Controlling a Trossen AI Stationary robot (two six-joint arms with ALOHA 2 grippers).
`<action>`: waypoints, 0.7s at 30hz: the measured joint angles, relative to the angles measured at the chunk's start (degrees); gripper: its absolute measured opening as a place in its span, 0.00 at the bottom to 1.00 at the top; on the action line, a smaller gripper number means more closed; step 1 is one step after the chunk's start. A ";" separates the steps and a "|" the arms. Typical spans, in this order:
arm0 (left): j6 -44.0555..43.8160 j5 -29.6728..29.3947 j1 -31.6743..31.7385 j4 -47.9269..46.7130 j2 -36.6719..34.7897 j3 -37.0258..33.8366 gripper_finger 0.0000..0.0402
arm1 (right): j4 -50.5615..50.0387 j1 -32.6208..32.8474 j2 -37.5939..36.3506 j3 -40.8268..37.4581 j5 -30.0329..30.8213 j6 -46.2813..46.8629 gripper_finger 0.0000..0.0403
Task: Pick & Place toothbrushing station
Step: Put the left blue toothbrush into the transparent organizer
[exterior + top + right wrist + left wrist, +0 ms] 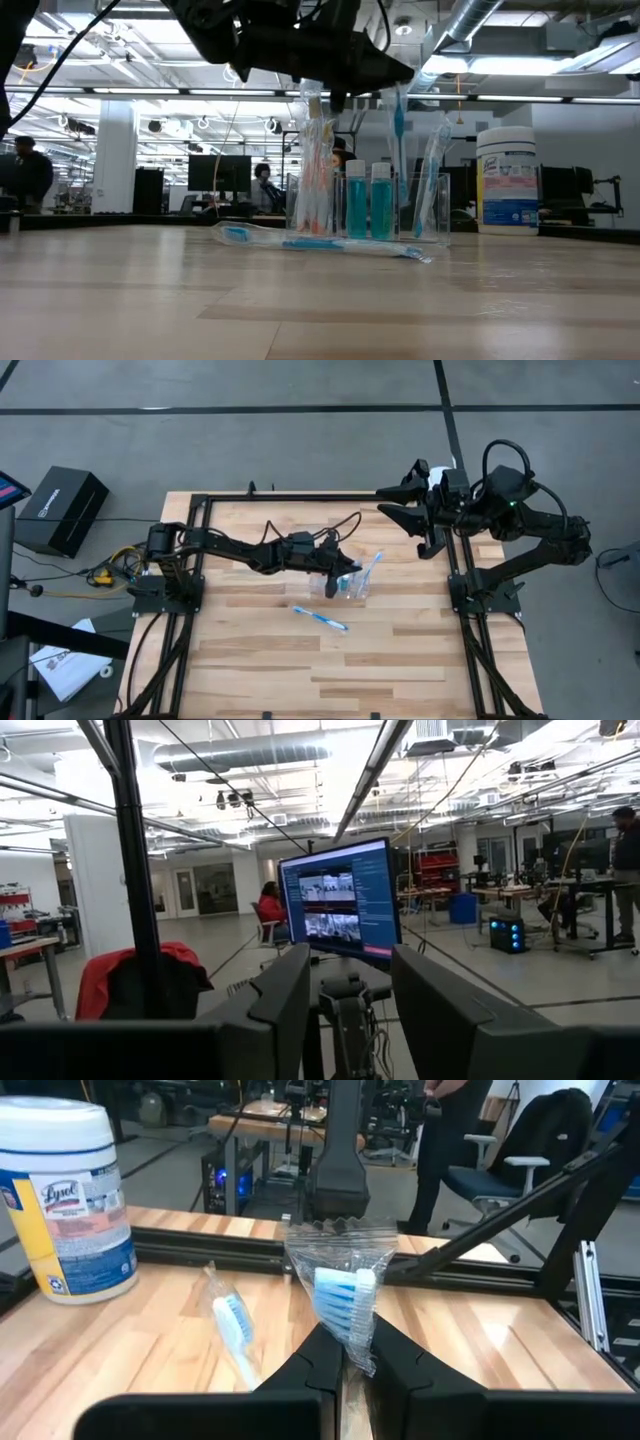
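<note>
Pinching a wrapped toothbrush (345,1305), the left claw (345,572) hovers over the toothbrushing station (350,584) mid-counter (400,650), likely loading it. Right claw (400,500) waits partly open past the far right edge.

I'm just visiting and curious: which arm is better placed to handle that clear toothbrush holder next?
Probably the left. Its claw is over the clear holder, gripping a wrapped toothbrush; the right claw is off the table's far corner.
</note>
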 joint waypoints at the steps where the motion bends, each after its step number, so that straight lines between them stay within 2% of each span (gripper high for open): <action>1: -0.06 0.00 0.00 -0.01 0.03 -0.13 0.02 | 0.05 0.00 0.06 0.00 0.00 -0.04 0.33; 10: -2.96 0.00 -0.42 4.53 4.45 -0.19 0.02 | 0.08 0.00 0.15 0.00 0.00 -0.15 0.33; 21: -3.04 1.74 0.31 4.50 4.57 -0.19 0.05 | 0.08 0.37 0.15 0.00 0.00 -0.15 0.33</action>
